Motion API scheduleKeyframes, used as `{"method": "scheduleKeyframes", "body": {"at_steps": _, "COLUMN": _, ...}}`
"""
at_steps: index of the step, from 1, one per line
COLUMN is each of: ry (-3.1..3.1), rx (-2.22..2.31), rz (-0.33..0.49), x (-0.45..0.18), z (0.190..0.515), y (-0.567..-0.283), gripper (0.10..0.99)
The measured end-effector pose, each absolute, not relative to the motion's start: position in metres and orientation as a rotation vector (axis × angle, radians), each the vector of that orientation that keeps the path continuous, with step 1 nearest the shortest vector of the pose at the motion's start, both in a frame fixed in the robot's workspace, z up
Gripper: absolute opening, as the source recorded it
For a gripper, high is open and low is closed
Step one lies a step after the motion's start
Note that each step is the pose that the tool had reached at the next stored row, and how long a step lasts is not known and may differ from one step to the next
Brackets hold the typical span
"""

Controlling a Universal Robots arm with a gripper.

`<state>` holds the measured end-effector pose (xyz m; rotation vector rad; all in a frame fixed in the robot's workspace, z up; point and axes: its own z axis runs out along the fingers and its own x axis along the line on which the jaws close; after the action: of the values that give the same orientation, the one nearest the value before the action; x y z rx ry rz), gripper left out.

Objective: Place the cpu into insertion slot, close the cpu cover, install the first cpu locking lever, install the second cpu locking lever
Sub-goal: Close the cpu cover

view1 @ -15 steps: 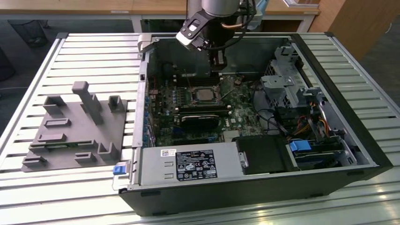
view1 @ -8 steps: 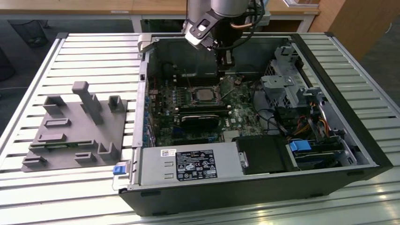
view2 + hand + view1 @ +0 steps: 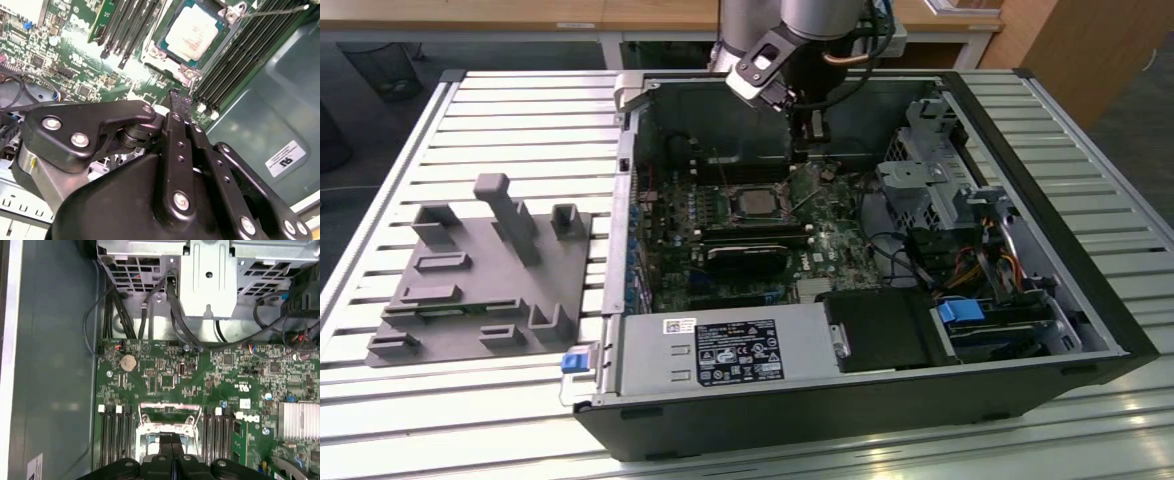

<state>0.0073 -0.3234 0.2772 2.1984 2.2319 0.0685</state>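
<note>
One gripper (image 3: 179, 100), fingers pressed together with nothing between, hangs low over green circuit board (image 3: 165, 375) inside open computer case (image 3: 1067, 300). cpu (image 3: 191, 32) lies just ahead of fingertips, seated flat in insertion slot (image 3: 207, 54), pale grey top showing. cpu cover (image 3: 151, 51), silvery frame, rims chip on all sides. Thin metal lever (image 3: 272, 10) juts out past socket corner farthest from gripper. Black memory slots (image 3: 235, 65) flank socket on both sides.
</note>
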Motion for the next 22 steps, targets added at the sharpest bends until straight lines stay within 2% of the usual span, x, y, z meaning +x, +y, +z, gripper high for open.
{"method": "scheduleKeyframes", "body": {"at_steps": 22, "ry": 2.238, "rx": 2.192, "rz": 0.068, "x": 0.029, "z": 0.271, "y": -0.324, "gripper": 0.106}}
